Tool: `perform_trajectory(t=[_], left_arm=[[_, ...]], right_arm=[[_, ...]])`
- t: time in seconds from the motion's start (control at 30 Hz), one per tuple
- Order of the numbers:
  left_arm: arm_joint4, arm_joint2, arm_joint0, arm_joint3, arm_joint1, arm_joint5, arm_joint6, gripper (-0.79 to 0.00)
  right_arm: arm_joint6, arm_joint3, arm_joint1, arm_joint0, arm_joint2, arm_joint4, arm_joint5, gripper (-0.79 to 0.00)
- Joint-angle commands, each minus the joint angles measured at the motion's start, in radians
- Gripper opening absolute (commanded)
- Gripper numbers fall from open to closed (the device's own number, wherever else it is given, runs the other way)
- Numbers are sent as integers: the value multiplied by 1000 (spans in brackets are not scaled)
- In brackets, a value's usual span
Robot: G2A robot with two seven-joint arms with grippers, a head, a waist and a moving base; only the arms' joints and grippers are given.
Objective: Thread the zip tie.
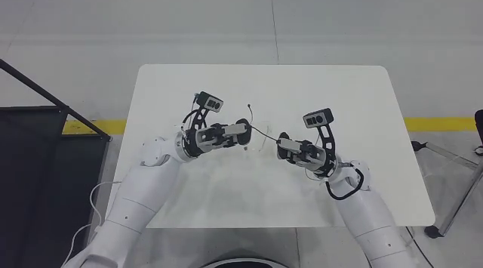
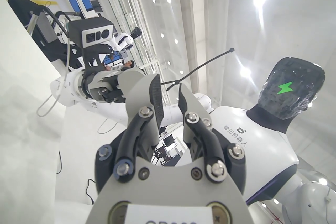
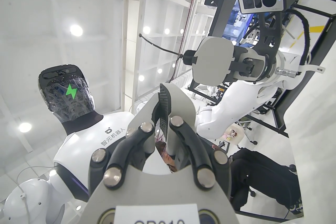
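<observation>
The zip tie [image 2: 202, 67] is hanging in the air between my two hands, over the middle of the desk [image 1: 362, 102]. One blocky head [image 2: 231, 49] is pointing away, free. The thin tail is running back to my right hand [image 3: 163, 93], whose fingers are pressing together, and from the top view I am judging that they are pinching the tail's end. My left hand [image 2: 169, 83] is sitting with its fingers apart and the strap is crossing just off their tips. I cannot tell whether either pad is touching it.

I am reading this as past the lining-up step, since a tail tip is already through the head by my left fingertips. Next I am needing to close the left hand on the short end poking out of the head. Then I am needing to pull that end further through while the right hand holds on. The strap is looking thin and springy, so a skewed pinch is risking it twisting away
</observation>
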Motion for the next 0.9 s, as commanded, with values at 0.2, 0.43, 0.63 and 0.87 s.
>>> perform_trajectory(t=[0.2, 0.43, 0.63, 0.87], left_arm=[[-5, -1, 2, -4, 0, 0, 0, -674], [-8, -3, 4, -7, 0, 2, -2, -730], [-12, -8, 9, -14, 0, 2, -2, -785], [-2, -13, 13, -18, 1, -5, 5, -785]], right_arm=[[5, 1, -2, 0, 3, -5, 5, -785], [8, 4, -5, 0, 3, -10, 8, -785], [9, 6, -6, 0, 5, -13, 9, -785], [2, -7, -6, -8, 22, -2, 2, -785]])
